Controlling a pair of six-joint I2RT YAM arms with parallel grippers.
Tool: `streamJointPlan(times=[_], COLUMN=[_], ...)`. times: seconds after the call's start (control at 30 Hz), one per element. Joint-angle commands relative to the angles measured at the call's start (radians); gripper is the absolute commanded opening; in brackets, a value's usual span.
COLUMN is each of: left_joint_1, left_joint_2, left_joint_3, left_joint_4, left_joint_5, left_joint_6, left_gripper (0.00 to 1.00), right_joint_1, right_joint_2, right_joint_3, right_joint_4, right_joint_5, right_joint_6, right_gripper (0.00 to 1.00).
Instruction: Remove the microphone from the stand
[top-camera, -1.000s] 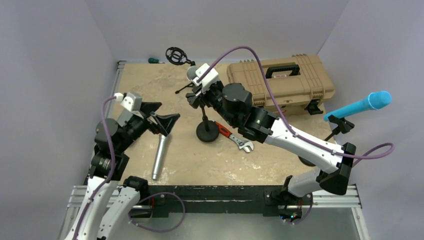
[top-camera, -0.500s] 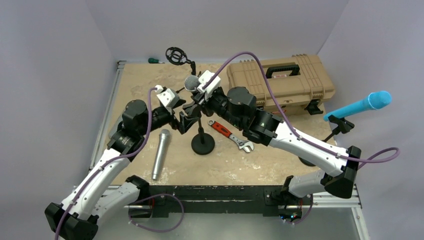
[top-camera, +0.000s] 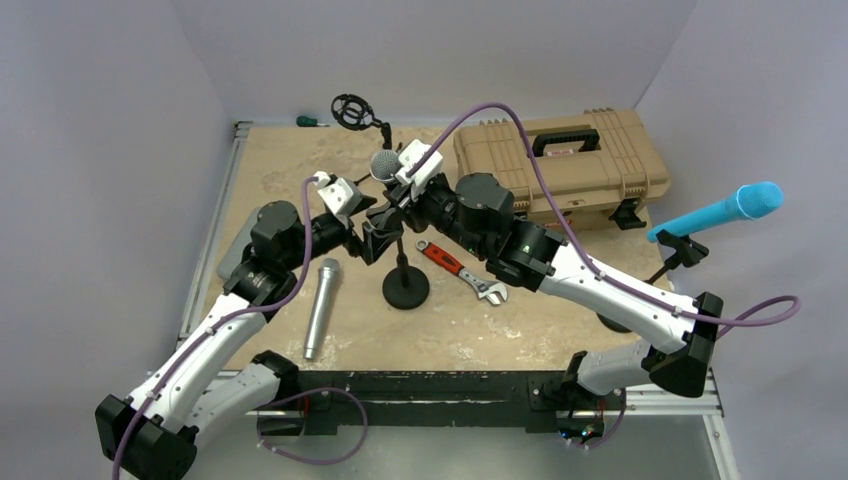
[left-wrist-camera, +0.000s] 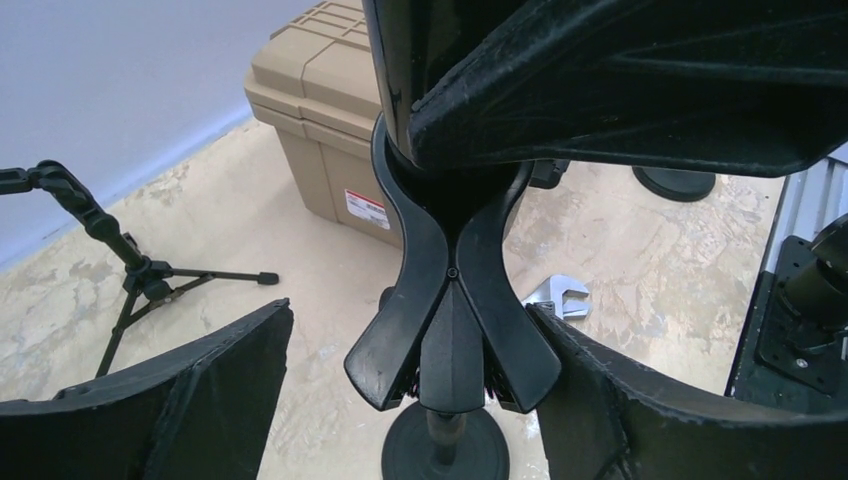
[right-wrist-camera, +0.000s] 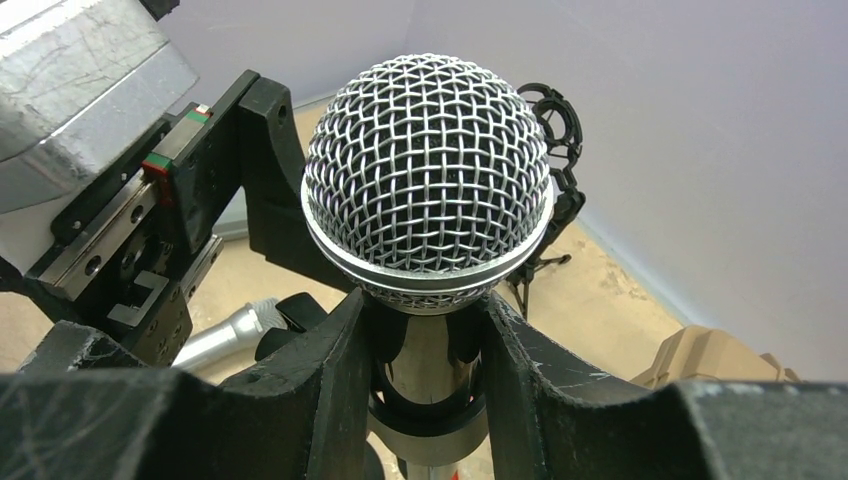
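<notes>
A microphone (top-camera: 383, 165) with a silver mesh head sits in the black clip of a stand (top-camera: 406, 290) with a round black base. My right gripper (top-camera: 397, 195) is shut on the microphone's silver body just below the head (right-wrist-camera: 428, 180); its fingers (right-wrist-camera: 325, 385) flank the body and the top of the clip. My left gripper (top-camera: 372, 240) is open around the clip's lower wings (left-wrist-camera: 450, 300). Its right finger (left-wrist-camera: 610, 400) touches one wing and its left finger stands apart. The stand's base shows below in the left wrist view (left-wrist-camera: 445, 455).
A second silver microphone (top-camera: 322, 305) lies on the table left of the stand. A red-handled wrench (top-camera: 462, 270) lies to its right. A tan toolbox (top-camera: 560, 165) stands at the back right, a blue microphone (top-camera: 715, 213) on a stand at far right, and a shock mount (top-camera: 352, 110) at the back.
My left arm swung in from the left and brought its open gripper around the stand's clip. The stand shifted slightly left. My right gripper has stayed on the microphone.
</notes>
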Motion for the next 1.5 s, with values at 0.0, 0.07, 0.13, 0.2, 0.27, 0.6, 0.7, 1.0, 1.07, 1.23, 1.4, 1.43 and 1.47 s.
streamJointPlan(times=[0.0,0.07,0.13,0.2,0.27,0.6,0.7,1.0,1.07,1.23,1.4,1.43,1.47], left_joint_1=[0.0,0.0,0.0,0.0,0.0,0.0,0.0,0.0,0.0,0.0,0.0,0.0,0.0], left_joint_2=[0.005,0.014,0.02,0.027,0.033,0.028,0.025,0.042,0.043,0.034,0.011,0.007,0.002], left_joint_3=[0.012,0.022,0.037,0.064,0.076,0.068,0.068,0.075,0.075,0.073,0.064,0.064,0.062], left_joint_4=[0.045,0.032,0.002,-0.073,-0.118,-0.131,-0.137,-0.129,-0.12,-0.125,-0.128,-0.125,-0.119], left_joint_5=[0.002,0.011,0.021,0.039,0.042,0.043,0.031,0.035,0.056,0.068,0.008,-0.01,-0.033], left_joint_6=[0.025,0.025,0.059,0.096,0.112,0.117,0.12,0.107,0.1,0.095,0.096,0.092,0.083], left_gripper=[0.77,0.63,0.42,0.14,0.0,0.0,0.0,0.0,0.0,0.0,0.0,0.0,0.0], right_joint_1=[0.0,0.0,0.0,0.001,0.0,0.0,0.0,-0.001,-0.001,-0.001,0.0,0.0,0.0], right_joint_2=[-0.023,-0.024,-0.026,-0.028,-0.031,-0.043,-0.092,-0.342,-0.335,-0.259,-0.248,-0.246,-0.249], right_joint_3=[0.027,0.028,0.027,0.028,0.029,0.081,0.065,-0.012,-0.006,0.081,0.17,0.182,0.186], right_joint_4=[0.09,0.089,0.09,0.089,0.093,0.114,0.12,0.15,0.15,0.098,0.018,-0.019,-0.055], right_joint_5=[-0.013,-0.014,-0.014,-0.013,-0.011,0.369,0.516,0.525,0.492,0.468,0.504,0.506,0.501], right_joint_6=[0.018,0.021,0.021,0.022,0.024,0.067,0.056,0.08,0.073,0.086,0.082,0.093,0.11], right_gripper=[0.0,0.0,0.0,0.0,0.0,0.0,0.0,0.0,0.0,0.0,0.0,0.0,0.0])
